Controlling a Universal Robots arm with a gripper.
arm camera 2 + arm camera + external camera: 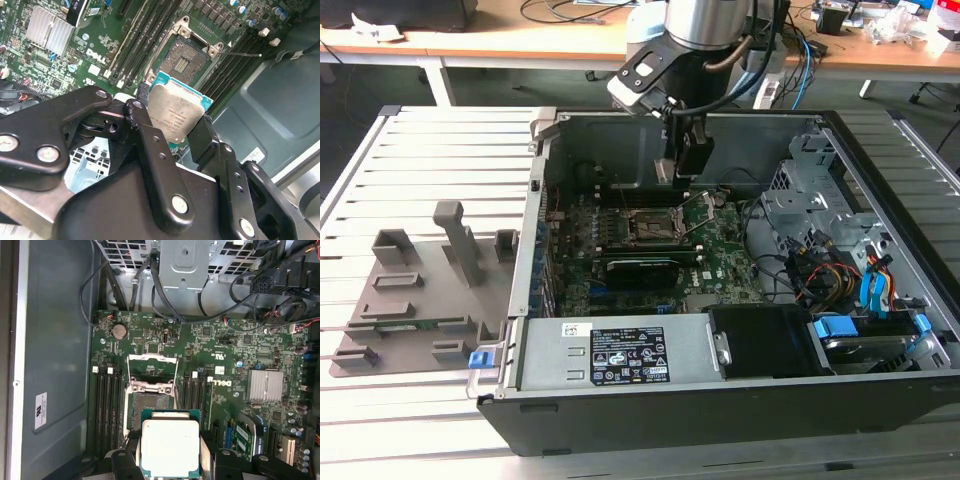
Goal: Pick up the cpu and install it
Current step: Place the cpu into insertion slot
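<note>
Pincer [170,121] clamps the cpu [176,114] near the open socket [186,61] in both wrist views; the exterior view shows the case [770,412].

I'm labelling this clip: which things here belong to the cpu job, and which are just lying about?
Job: cpu, clamped in the gripper; open socket on the motherboard.
Lying about: grey holder blocks, power supply, drive cables, heatsink.

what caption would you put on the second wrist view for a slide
Claw gripping the cpu by two opposite edges, with the empty, open motherboard socket beyond it.
</note>
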